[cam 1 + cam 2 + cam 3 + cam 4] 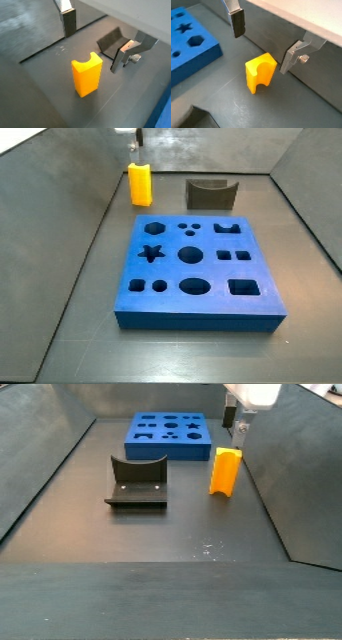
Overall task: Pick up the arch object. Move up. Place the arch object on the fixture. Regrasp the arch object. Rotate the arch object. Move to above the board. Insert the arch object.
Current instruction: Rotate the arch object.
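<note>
Side views show the tool open above the arch object, upright on dark floor.

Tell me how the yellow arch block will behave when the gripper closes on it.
The arch object stands upright on a narrow end, so a nudge could probably tip it. It looks rigid and smooth, perhaps slippery. The open gripper is above it, not touching.

A dark grey, faintly scuffed counter is hemmed in by sloping grey side walls under soft, even light.
</note>
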Robot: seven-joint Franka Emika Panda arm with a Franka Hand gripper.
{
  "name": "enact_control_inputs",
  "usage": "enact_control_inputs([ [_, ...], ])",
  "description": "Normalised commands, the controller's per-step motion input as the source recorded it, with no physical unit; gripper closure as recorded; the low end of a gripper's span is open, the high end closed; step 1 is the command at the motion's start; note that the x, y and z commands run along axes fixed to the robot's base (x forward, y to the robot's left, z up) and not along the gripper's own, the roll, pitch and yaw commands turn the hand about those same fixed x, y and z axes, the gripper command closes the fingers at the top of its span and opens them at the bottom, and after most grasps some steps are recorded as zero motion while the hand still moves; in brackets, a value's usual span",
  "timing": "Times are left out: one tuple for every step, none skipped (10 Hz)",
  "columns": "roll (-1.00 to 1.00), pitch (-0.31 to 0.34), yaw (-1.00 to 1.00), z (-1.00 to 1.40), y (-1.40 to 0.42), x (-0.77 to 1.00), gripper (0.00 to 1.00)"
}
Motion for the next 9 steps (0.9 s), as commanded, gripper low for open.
enact_control_inputs([
  [0.0, -0.002, 1.0, -0.01, 0.0, 0.01, 0.0],
  [0.0, -0.002, 1.0, -0.01, 0.0, 0.01, 0.0],
  [0.0, -0.002, 1.0, -0.01, 0.0, 0.01, 0.0],
  [0.0, -0.002, 1.0, -0.01, 0.0, 0.01, 0.0],
  [0.0, -0.002, 1.0, -0.01, 0.0, 0.01, 0.0],
  [0.0, -0.002, 1.0, -0.01, 0.0, 0.01, 0.0],
  [0.0, -0.002, 1.0, -0.01, 0.0, 0.01, 0.0],
  [0.0, -0.002, 1.0, -0.01, 0.0, 0.01, 0.0],
  [0.0, -0.003, 1.0, -0.01, 0.0, 0.01, 0.0],
])
